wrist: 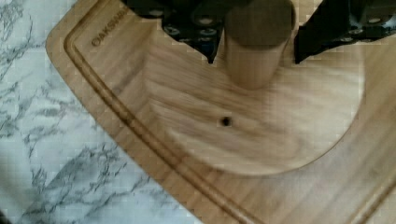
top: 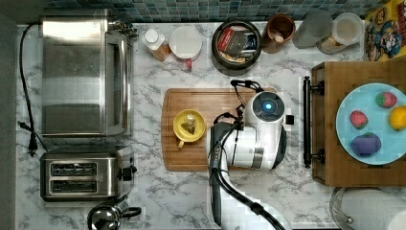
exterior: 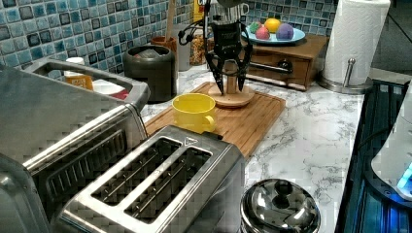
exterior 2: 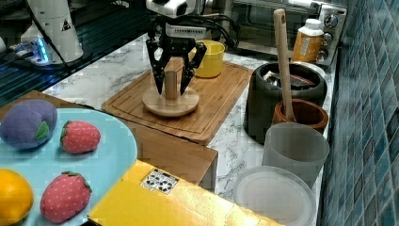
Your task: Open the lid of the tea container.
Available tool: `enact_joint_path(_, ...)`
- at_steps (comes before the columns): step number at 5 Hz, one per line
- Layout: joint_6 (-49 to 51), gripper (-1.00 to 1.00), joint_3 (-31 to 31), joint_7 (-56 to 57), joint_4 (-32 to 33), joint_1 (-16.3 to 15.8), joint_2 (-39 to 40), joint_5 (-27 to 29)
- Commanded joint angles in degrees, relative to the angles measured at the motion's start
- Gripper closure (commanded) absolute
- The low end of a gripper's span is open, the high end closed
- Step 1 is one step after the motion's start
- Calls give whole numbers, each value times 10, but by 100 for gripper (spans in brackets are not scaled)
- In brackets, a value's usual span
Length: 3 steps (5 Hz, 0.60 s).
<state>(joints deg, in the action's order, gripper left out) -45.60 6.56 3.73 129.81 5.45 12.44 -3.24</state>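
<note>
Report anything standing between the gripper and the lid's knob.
Nothing visible does. The gripper is open with one finger either side of the knob of the wooden lid, which lies on the cutting board.

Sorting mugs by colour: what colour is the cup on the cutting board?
Yellow; the cup shows best in the left view.

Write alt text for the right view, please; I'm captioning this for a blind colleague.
The robot's gripper hangs over a round wooden lid lying on a cutting board, its open fingers either side of the lid's knob. Behind stands a yellow cup, and to the right the open black tea container; a blue plate of toy fruit fills the foreground.
</note>
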Motion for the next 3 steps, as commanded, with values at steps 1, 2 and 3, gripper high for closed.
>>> enact_joint_path(1,-2,100,5,-62,3,-7,1,-1)
enact_joint_path(2,2,100,3,-55,0,-8,-3,5)
enact_joint_path(3,-23,100,-3,-19,1,-11,-76,23)
